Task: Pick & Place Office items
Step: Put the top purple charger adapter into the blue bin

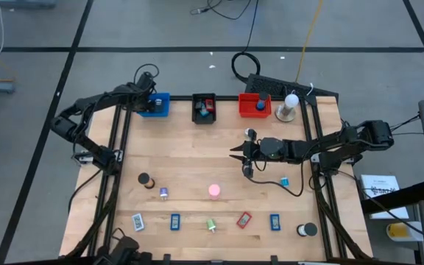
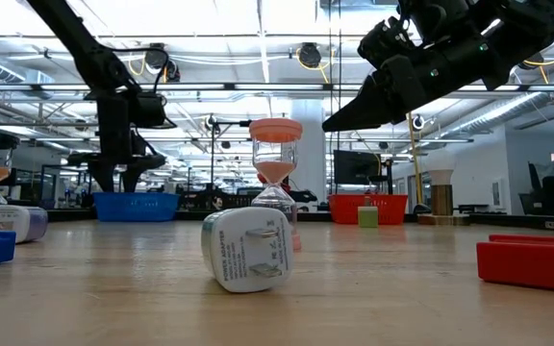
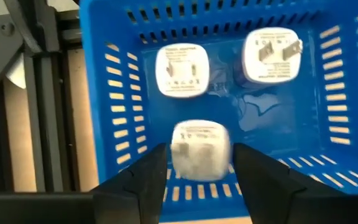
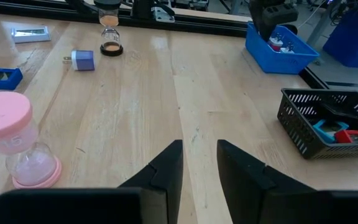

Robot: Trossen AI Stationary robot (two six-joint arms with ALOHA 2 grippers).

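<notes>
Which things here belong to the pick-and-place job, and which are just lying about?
Job: white plug, between the open left gripper fingers over the blue tray; pink hourglass; purple adapter; red flat item; green cylinder.
Lying about: ball-topped stand; floor cable.

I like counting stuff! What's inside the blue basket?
Three white plug adapters lie inside the blue basket, the nearest between the left gripper's open fingers. The basket's near corners are hidden behind those fingers.
</notes>
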